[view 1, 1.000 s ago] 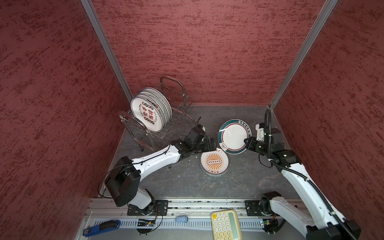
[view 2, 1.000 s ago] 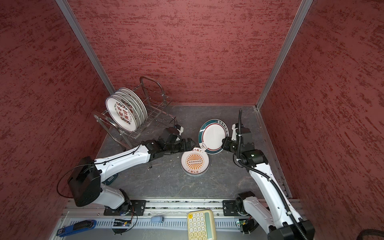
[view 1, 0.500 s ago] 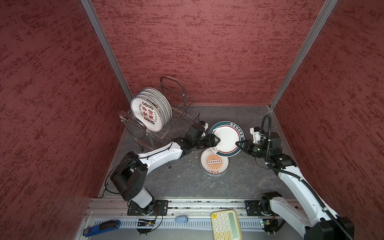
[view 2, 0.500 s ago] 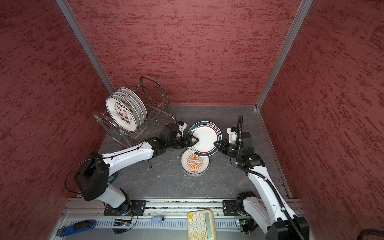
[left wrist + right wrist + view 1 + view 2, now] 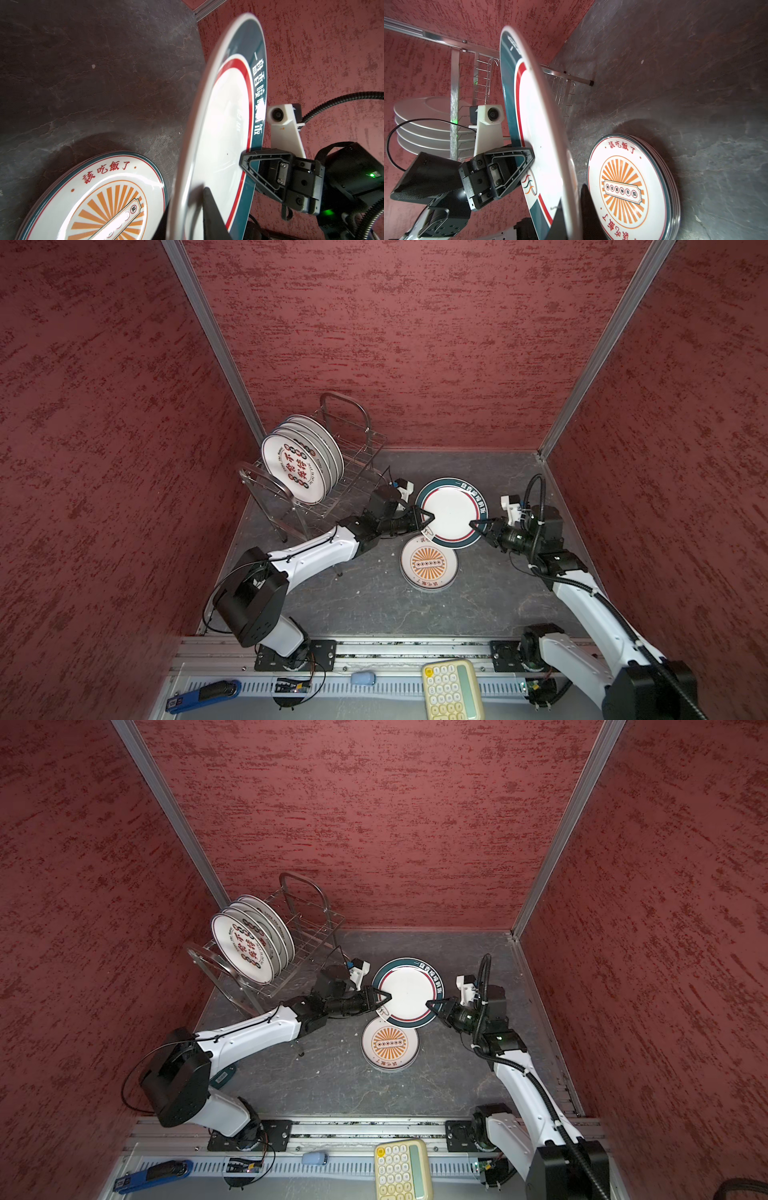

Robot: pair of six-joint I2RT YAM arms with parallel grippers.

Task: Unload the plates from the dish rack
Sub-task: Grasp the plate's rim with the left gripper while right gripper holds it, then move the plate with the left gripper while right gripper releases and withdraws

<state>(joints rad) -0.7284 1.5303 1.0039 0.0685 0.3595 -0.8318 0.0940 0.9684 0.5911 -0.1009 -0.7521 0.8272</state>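
At the far left, your shiny stainless-steel wire dish rack (image 5: 345, 403) is standing on the dark slate tabletop (image 5: 365, 605), carrying a row of upright round white plates (image 5: 296, 467). Only the front one is showing all its red characters. The others are overlapping, so you cannot count them surely. The right wrist view is giving you just their plain backs (image 5: 425, 124), blurred.

Moving right, your left gripper (image 5: 428, 517) is clamping one rim of a round white teal-rimmed plate (image 5: 453, 510) with a red inner ring, which is hanging clear of the tabletop. One finger (image 5: 530, 156) is lying on the face; the other is hiding behind the plate.

Just nearer you, a stack of round white sunburst plates (image 5: 429, 566) is lying flat, its far edge hidden under the held plate in both top views. The wrist views are showing the stack's layered edges (image 5: 672, 187), which the top views barely do.

Furthest right, your right gripper (image 5: 474, 525) is pinching the opposite rim, its jaws squeezed nearly together. The left wrist view is cropping its own finger (image 5: 209, 207) at the frame edge.
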